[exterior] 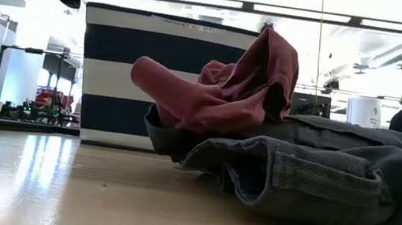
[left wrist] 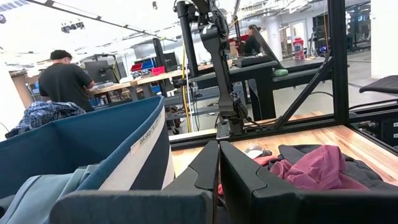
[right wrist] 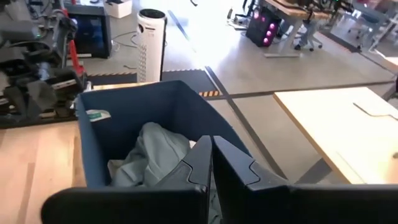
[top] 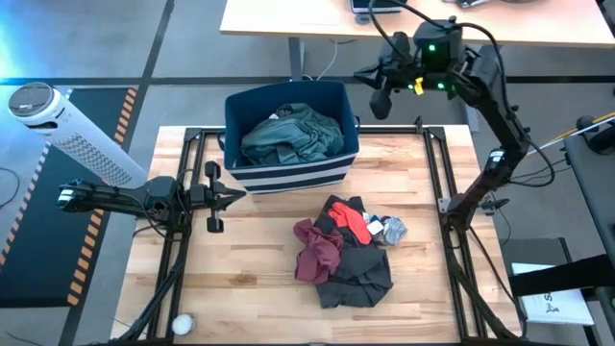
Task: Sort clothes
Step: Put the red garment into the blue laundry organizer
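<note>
High view: left jaws (top: 223,195) closed and empty, held level beside the navy white-striped fabric bin (top: 288,175). The heap of dark charcoal, maroon, red and grey garments (top: 348,252) lies on the wooden table (top: 250,288), ahead of those jaws and toward the near edge. Right jaws (top: 377,85) closed, empty, beyond the bin's far corner, well apart from the heap; left arm is nearer, I judge.

Low view: maroon garment (exterior: 225,84) drapes over charcoal denim (exterior: 319,178).

Left wrist view: heap just past the closed jaws.

Right wrist view: teal-green garment (right wrist: 152,155) in the bin, below the jaws.

2 dark arms (top: 125,197), green LEDs
</note>
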